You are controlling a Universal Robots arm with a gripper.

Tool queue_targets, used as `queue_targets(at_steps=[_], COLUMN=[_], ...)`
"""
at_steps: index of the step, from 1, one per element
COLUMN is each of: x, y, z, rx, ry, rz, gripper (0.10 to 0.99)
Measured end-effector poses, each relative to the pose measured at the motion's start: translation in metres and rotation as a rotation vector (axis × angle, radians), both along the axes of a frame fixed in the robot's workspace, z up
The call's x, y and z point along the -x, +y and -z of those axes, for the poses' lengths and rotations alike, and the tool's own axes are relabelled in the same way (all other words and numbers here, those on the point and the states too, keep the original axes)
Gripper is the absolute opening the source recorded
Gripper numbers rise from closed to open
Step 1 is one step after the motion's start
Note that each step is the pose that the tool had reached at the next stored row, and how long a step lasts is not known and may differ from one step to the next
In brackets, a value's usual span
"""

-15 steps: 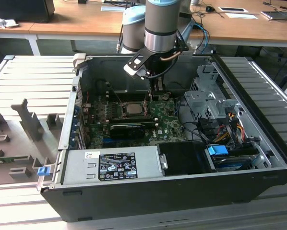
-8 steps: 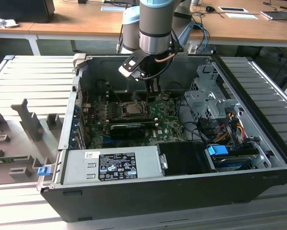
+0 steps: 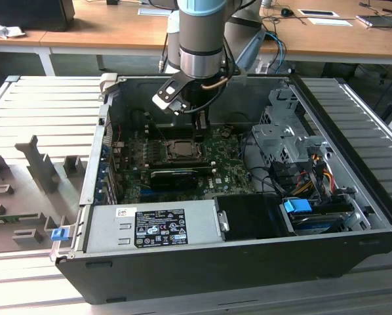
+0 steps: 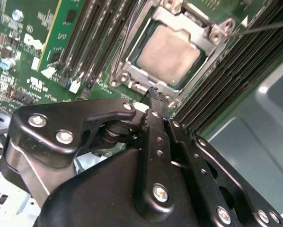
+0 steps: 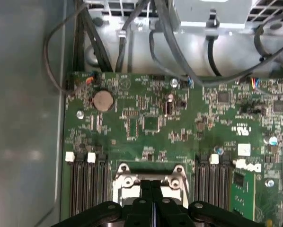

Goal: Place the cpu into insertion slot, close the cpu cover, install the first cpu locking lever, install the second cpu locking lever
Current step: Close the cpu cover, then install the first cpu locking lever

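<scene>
The cpu lies flat in the insertion slot on the green motherboard, its pale silver top showing. The cpu cover is folded down around it as a metal frame. A thin wire lever sticks out past one corner of the socket. My gripper is shut with nothing between its black fingers, and its tips hover just off the socket's edge. In the first wrist view the gripper hangs over the socket rim. In the exterior view the gripper stands just behind the socket, inside the case.
Black memory slots flank the socket. A black expansion card lies in front of it, with the grey power supply at the case front. A drive cage and cables fill the exterior view's right.
</scene>
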State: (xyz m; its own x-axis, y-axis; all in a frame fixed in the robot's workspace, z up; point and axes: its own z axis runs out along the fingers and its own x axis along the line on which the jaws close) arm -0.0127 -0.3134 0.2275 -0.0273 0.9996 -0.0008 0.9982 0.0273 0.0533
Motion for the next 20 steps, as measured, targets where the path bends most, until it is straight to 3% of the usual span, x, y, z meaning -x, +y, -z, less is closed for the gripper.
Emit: queue_targets(at_steps=[7, 15, 20], x=[0.0218, 0.0296, 0.0299], y=[0.0000, 0.0000, 0.0000], z=[0.0002, 0.0003, -0.0019], rx=[0.000, 0.000, 0.000], ry=[0.0000, 0.0000, 0.0001], rz=[0.000, 0.000, 0.000], gripper=[0.106, 0.106, 0.106])
